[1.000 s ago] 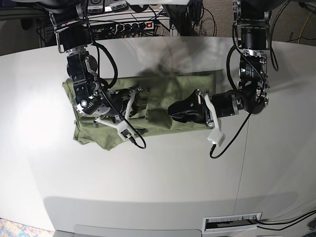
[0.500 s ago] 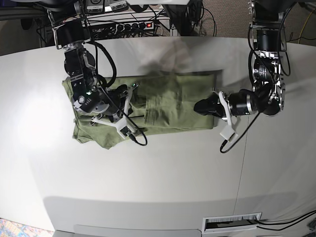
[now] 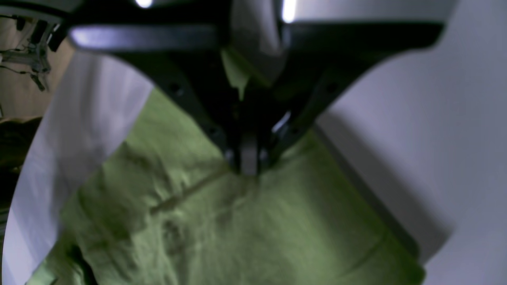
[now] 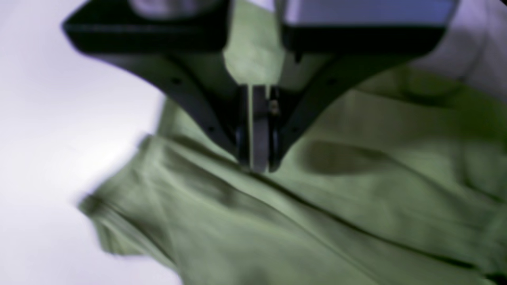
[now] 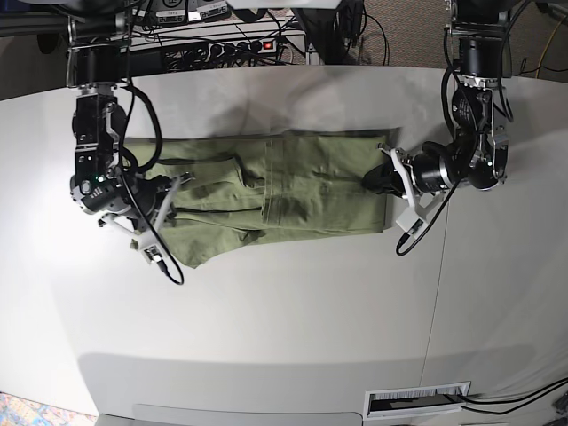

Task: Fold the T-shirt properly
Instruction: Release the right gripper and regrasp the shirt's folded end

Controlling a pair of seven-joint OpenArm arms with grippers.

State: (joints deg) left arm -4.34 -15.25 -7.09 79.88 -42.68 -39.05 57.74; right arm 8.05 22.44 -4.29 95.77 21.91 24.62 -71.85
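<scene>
Base view gives you the T-shirt (image 5: 293,191) lying stretched out as a long band across the white bench (image 5: 284,311), with one set of fingers at each end of it. Your left gripper (image 5: 377,180) sits at the end on that view's right, and your right gripper (image 5: 164,197) at the end on its left.

Left wrist view shows your left fingers (image 3: 246,156) pressed fully together, their tips down on the green cloth (image 3: 237,229). The fabric puckers and creases run in toward the tips, so they seem to pinch a fold of the shirt's edge, though the blur keeps you from seeing the cloth between them. Bare bench (image 3: 416,118) lies just beside those fingers on the picture's right; the rest of the shirt spreads out below them.

Right wrist view shows your right fingers (image 4: 253,154) likewise closed tight, the tips held above a raised ridge of fabric (image 4: 317,198). Wrinkled cloth runs away from them toward the picture's right, and a loose hemmed corner (image 4: 111,225) lies down to their left, with bench (image 4: 59,138) beyond it.
</scene>
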